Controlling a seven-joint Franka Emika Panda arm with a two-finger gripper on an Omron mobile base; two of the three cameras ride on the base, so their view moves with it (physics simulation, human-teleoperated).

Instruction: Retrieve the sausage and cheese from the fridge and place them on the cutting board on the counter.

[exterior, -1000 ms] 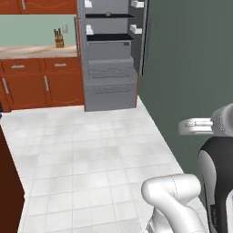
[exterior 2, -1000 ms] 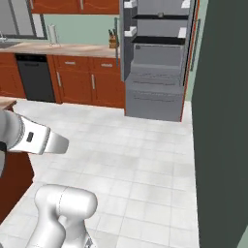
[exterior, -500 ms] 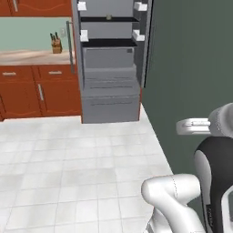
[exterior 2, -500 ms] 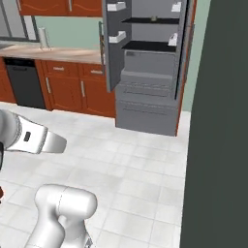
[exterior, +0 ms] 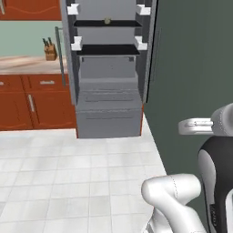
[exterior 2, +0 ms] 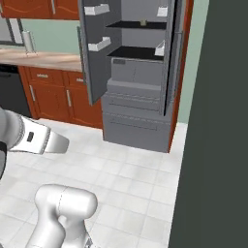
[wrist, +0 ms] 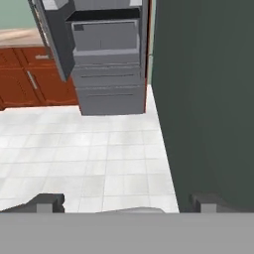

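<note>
Cheese [exterior: 107, 20] on the fridge [exterior: 108, 104] upper shelf looks light, firm; our gripper [wrist: 126, 204], jaws apart, should pinch its sides.

White arm folded low, tool [wrist: 126, 202] open wide, fingertips [wrist: 48, 202] apart

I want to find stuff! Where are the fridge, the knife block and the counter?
fridge [exterior: 107, 113]: left base view, on its grey lower drawer front.
knife block [exterior: 50, 53]: left base view, on its wooden body.
counter [exterior 2: 46, 59]: right base view, on its bare stone top.
</note>
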